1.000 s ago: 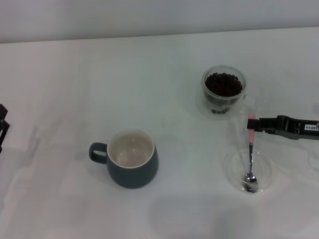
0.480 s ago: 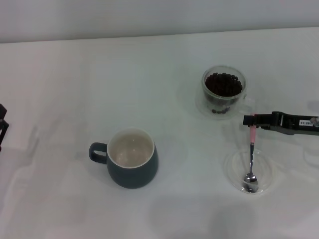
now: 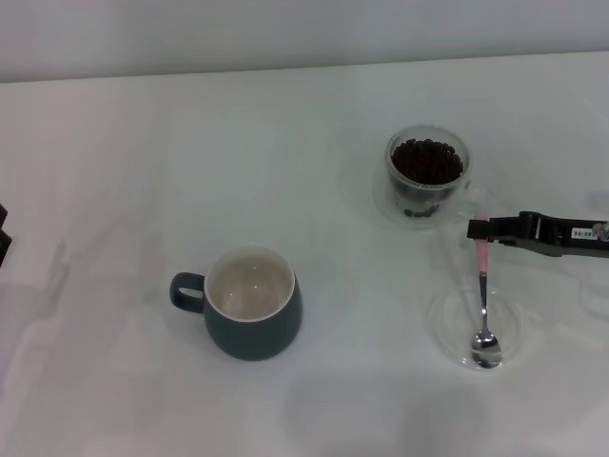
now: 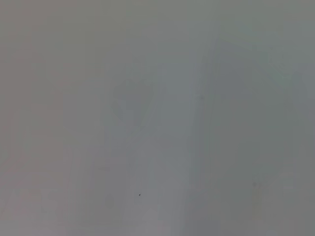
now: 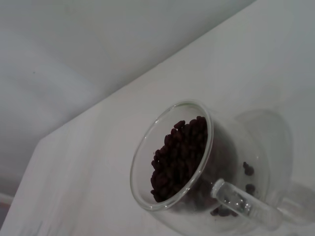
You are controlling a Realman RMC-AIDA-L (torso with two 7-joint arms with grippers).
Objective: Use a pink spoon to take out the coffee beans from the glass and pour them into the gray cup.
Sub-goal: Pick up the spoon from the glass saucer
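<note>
The pink spoon [image 3: 482, 286] has its metal bowl resting in a shallow clear dish [image 3: 509, 328] at the right front. Its pink handle end sits between the fingers of my right gripper [image 3: 474, 229], which reaches in from the right and is still closing on it. Just behind stands the glass [image 3: 427, 171], filled with coffee beans [image 3: 427, 159]. The right wrist view shows the glass [image 5: 197, 167] and its coffee beans [image 5: 179, 157] close up. The gray cup [image 3: 252, 303] stands at centre front, its cream inside bare and its handle pointing left. My left gripper [image 3: 3, 238] is parked at the left edge.
White tabletop [image 3: 285, 143] runs back to a pale wall. A wide bare stretch lies between the gray cup and the glass. The left wrist view shows only plain grey surface.
My right gripper moved only slightly at the spoon's pink handle end. The spoon's bowl has since shifted a little to the right in the dish.
</note>
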